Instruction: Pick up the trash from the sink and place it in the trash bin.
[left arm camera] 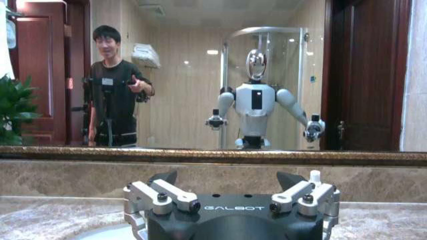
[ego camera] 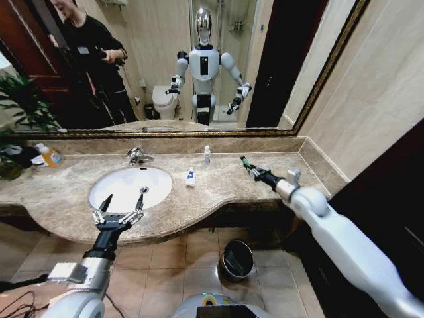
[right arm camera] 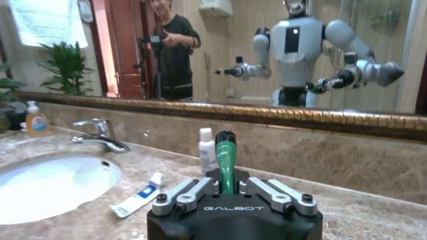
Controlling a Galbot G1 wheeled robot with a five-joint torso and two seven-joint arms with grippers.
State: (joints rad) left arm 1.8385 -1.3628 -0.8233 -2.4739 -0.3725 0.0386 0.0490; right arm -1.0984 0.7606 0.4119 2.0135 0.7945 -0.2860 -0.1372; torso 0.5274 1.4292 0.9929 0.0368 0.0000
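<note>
The white oval sink (ego camera: 112,192) sits in the beige counter. My left gripper (ego camera: 124,200) hangs open over the sink's front rim, nothing between its fingers; its wrist view shows the jaws spread wide (left arm camera: 227,181). My right gripper (ego camera: 258,174) is above the counter, right of the sink, shut on a small green-black piece (ego camera: 248,165) that sticks out past the fingertips (right arm camera: 225,155). A white tube with a blue label (ego camera: 191,177) lies on the counter beside the sink (right arm camera: 138,198). A tiny white bottle (ego camera: 207,155) stands by the back wall (right arm camera: 207,150). The dark trash bin (ego camera: 237,260) stands on the floor below.
A chrome tap (ego camera: 138,156) rises behind the basin. An orange bottle with a blue-and-white label (ego camera: 52,156) stands at the counter's far left, near a plant (ego camera: 23,106). A mirror (ego camera: 165,66) backs the counter. A wall closes the right side.
</note>
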